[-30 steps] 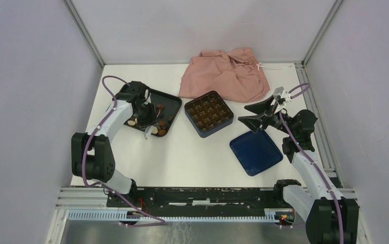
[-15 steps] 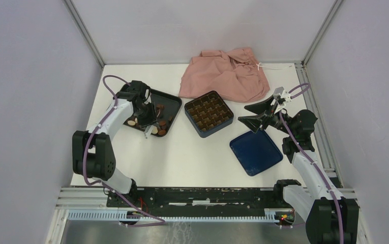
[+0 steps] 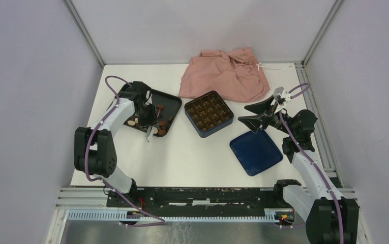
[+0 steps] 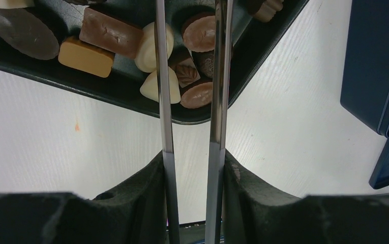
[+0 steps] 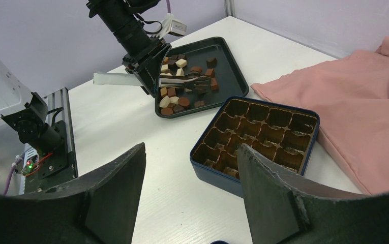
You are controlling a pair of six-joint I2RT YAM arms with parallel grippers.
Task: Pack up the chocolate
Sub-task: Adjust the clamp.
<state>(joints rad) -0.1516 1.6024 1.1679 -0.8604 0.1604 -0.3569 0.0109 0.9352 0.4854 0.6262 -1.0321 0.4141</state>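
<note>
Reaching out from my left gripper (image 4: 189, 20), two thin blades stand narrowly apart across the near rim of the black tray (image 4: 106, 94). They sit low over the chocolate (image 4: 111, 36) lying loose inside, I judge so that one piece can be singled out, though I cannot tell whether they pinch one. Beyond, the blue box (image 3: 209, 114) sits with its gridded cells facing up to receive pieces, and my right gripper (image 3: 253, 114) hangs spread wide, clear of that route.
</note>
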